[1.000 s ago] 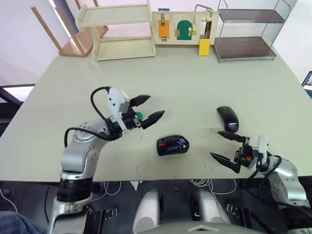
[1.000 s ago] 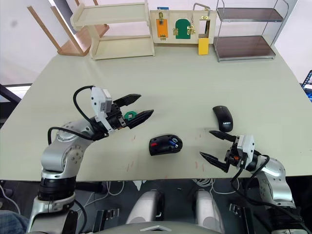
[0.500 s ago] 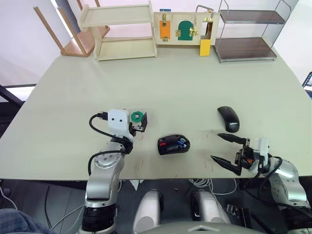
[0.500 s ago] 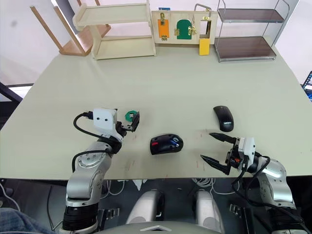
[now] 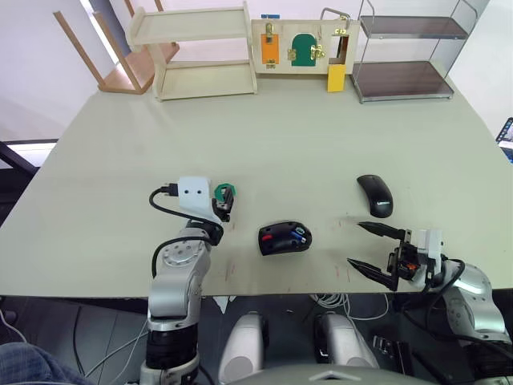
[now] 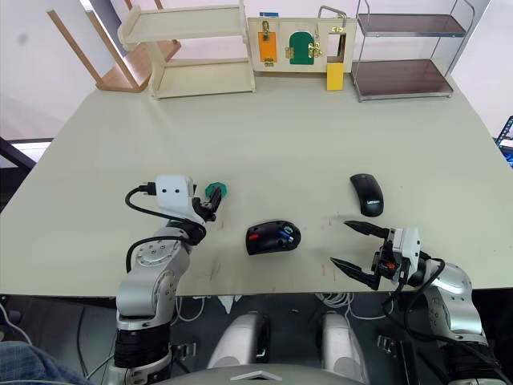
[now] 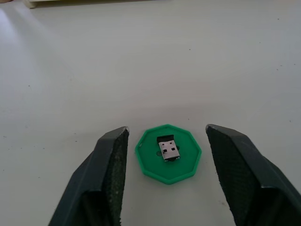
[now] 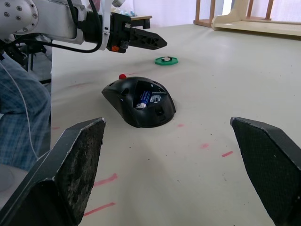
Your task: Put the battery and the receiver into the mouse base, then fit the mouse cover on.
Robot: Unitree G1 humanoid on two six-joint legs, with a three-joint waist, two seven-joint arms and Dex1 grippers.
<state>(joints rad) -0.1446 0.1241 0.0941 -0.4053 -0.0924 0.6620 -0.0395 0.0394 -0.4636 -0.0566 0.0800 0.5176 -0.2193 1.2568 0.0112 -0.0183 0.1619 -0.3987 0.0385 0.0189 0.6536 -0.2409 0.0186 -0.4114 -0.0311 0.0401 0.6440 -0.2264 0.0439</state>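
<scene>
The black mouse base [image 5: 284, 238] lies open near the table's front edge, with the blue battery [image 8: 144, 99] in its hollow and a red wheel part at one end. To its left, the tiny receiver [image 7: 168, 147] rests on a green disc [image 7: 168, 157]. My left gripper [image 5: 224, 204] hovers open just short of the disc, and its fingers [image 7: 110, 179] stand either side of it without touching. The glossy mouse cover [image 5: 375, 195] lies to the right of the base. My right gripper [image 5: 375, 251] is open and empty in front of the cover, facing the base.
Along the far edge stand a wooden shelf [image 5: 204, 52], a latch board [image 5: 300, 44] and a wire rack [image 5: 405, 48]. Red marks dot the table [image 5: 321, 136] around the base.
My left arm has swung in and down. Its gripper, earlier raised and pointing right, now faces the green disc close up. The right gripper has barely moved.
</scene>
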